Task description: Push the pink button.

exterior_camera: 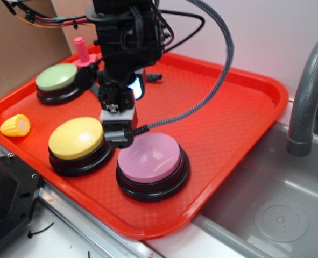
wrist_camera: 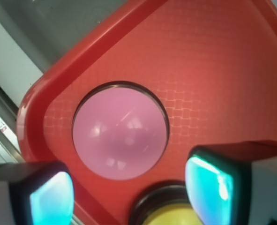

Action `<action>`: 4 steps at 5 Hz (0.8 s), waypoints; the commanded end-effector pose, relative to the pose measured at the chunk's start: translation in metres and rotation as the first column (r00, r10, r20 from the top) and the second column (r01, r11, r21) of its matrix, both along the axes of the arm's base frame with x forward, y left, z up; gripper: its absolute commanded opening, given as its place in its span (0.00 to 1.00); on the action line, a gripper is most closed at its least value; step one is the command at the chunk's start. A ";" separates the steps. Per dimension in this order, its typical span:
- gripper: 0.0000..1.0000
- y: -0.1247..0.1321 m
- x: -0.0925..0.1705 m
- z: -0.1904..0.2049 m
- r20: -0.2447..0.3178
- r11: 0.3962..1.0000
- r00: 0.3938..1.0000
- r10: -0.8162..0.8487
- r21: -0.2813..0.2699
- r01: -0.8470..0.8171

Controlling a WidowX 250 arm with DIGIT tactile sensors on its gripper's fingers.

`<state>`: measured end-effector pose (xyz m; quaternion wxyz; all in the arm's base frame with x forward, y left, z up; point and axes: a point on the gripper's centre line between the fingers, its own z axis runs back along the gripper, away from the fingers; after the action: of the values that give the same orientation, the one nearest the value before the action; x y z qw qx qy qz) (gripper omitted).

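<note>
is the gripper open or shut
Open: in the wrist view the gripper fingers stand wide apart above the round pale pink dome button.

Red tray (exterior_camera: 245,123): yellow button (exterior_camera: 76,137), green button (exterior_camera: 56,77), corn toy (exterior_camera: 15,125), pink bolt (exterior_camera: 82,51); sink (exterior_camera: 277,209) alongside.

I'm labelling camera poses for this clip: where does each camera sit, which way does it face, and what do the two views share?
Exterior: sits off the robot, above the near edge of the red tray, looking down and across at the pink button, the yellow button and the green button; it shows the black arm and the gripper.
Wrist: sits on the arm, looking down past the two fingers at the pink button.
Shared: the pink button, the yellow button's edge, the tray, the gripper.
</note>
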<state>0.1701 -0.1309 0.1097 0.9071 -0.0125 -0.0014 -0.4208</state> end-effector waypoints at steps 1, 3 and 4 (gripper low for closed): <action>1.00 -0.002 -0.002 0.027 0.098 0.998 0.995 0.023 -0.069 -0.016; 1.00 0.003 0.000 0.044 0.055 0.999 0.998 0.040 -0.016 -0.040; 1.00 0.007 0.000 0.049 0.055 0.998 0.997 0.058 -0.012 -0.057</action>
<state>0.1774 -0.1140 0.1433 0.9202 -0.0010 0.0033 -0.3915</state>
